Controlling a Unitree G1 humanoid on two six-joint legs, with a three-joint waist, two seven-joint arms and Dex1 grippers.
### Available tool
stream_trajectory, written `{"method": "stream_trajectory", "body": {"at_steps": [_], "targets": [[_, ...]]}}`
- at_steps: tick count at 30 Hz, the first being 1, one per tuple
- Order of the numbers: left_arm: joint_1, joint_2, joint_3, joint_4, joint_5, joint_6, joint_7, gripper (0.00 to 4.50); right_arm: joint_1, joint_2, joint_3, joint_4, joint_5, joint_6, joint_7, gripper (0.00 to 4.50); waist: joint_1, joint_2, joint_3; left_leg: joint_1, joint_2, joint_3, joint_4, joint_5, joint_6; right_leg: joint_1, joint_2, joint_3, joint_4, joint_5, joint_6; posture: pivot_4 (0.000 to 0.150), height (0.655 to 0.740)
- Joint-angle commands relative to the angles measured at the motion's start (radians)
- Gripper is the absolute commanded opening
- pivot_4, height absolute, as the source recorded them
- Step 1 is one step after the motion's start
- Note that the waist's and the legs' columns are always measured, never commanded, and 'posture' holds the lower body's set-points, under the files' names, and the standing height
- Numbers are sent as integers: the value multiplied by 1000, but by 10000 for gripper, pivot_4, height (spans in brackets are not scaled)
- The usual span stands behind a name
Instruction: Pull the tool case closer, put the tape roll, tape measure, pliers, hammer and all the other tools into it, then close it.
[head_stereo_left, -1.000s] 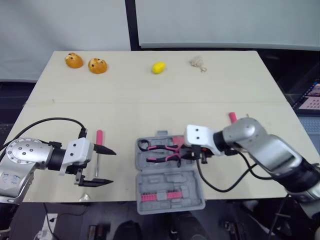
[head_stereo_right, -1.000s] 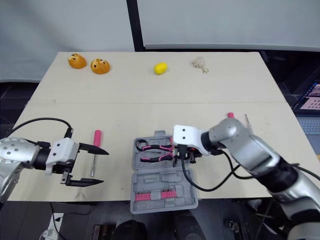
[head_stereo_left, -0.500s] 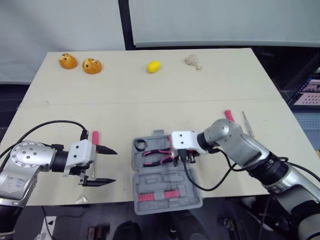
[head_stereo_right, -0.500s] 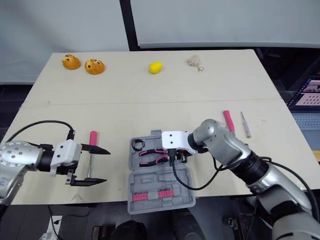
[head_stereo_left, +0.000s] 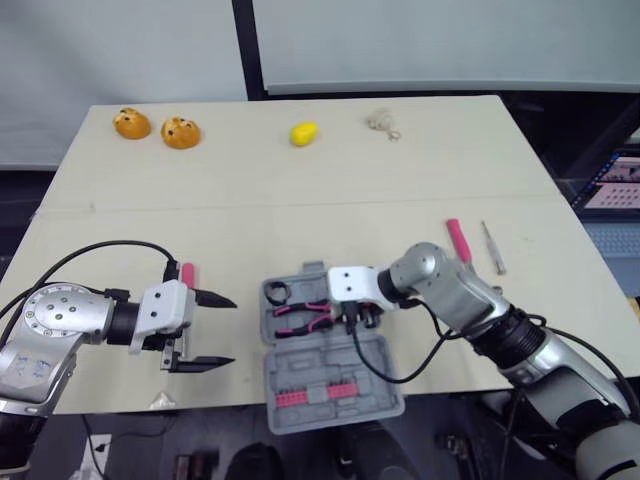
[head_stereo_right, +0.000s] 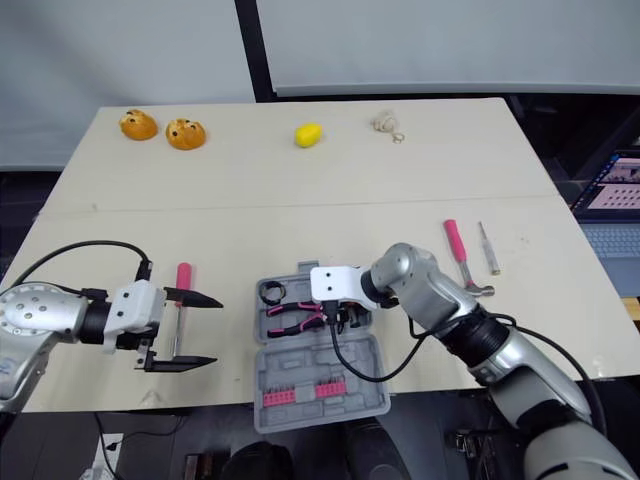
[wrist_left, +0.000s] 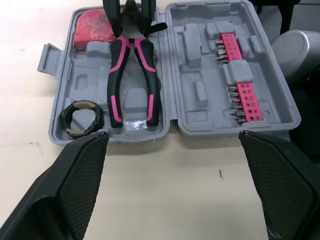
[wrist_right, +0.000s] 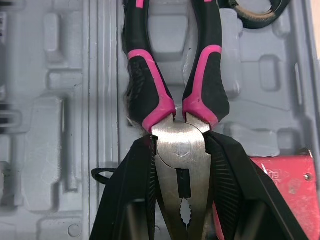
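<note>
One pair of pliers (wrist_right: 179, 145), seemingly flat in the tool case (wrist_left: 195, 90), pinched at the metal head by the right gripper (head_stereo_right: 337, 318). Hard, stiff, likely heavy; best grabbed there. Empty left gripper (head_stereo_left: 231, 330) spread wide.

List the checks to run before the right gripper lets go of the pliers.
1. Right gripper grips the pliers by the head: ok.
2. Pliers lined up with their recess in the case: ok, the handles lie in the moulded slot.
3. Pliers pressed fully down: cannot tell.
4. Tape roll and tape measure in the case: ok.
5. All tools packed: not ok. The hammer, the thin screwdriver and the pink-handled screwdriver lie on the table.
6. Left gripper ready for the pink-handled screwdriver: ok, open beside it.
</note>
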Motion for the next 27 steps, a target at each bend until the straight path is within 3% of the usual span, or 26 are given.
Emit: {"method": "stream_trajectory", "body": {"at_steps": [1, 8, 9, 12, 17, 21, 26, 27], "targets": [[-12, -8, -2, -10, 1, -8, 3, 45000, -9, 11, -9, 5, -11, -27, 17, 9822, -4, 0, 0, 0, 0, 0, 0, 0, 0, 0, 0, 0, 0, 0, 0, 1500, 7400], [-20, -14, -2, -6, 6, -9, 6, 45000, -19, 24, -151, -31, 132, 11, 66, 42796, -4, 0, 0, 0, 0, 0, 0, 0, 0, 0, 0, 0, 1, 0, 0, 1500, 7400], [-20, -16, -1, -6, 6, -9, 7, 45000, -16, 25, -170, -33, 153, 14, 70, 44597, -4, 0, 0, 0, 0, 0, 0, 0, 0, 0, 0, 0, 1, 0, 0, 1500, 7400], [-21, -20, 0, -8, 8, -9, 9, 45000, 10, 36, -211, -9, 195, -7, 70, 44597, -4, 0, 0, 0, 0, -1, 1, 0, 0, 0, 0, -1, 1, 0, 0, 1500, 7400], [-24, -25, -3, -10, 14, -10, 11, 45000, 77, 157, -307, 139, 245, -136, -32, 44597, -7, -2, -1, 1, 0, -1, 1, 0, 0, 1, 0, -1, 2, 0, 0, 1500, 7400], [-28, -26, -4, -9, 14, -8, 12, 45000, 139, 211, -346, 205, 291, -236, -11, 26985, -7, -2, -1, 1, 0, -1, 1, 0, 0, 1, 0, -1, 2, 0, 0, 1500, 7400], [-42, -28, -6, -3, 13, -6, 13, 45000, 176, 238, -341, 265, 283, -315, -12, 1776, -7, -2, -1, 1, 0, -1, 2, 0, 0, 1, 0, -1, 3, 0, 0, 1500, 7400], [-45, -28, -6, -2, 12, -5, 13, 45000, 178, 241, -341, 275, 280, -325, -16, 771, -7, -2, -1, 1, 0, -1, 3, 0, 0, 1, 0, -1, 3, 0, 0, 1500, 7400]]}}
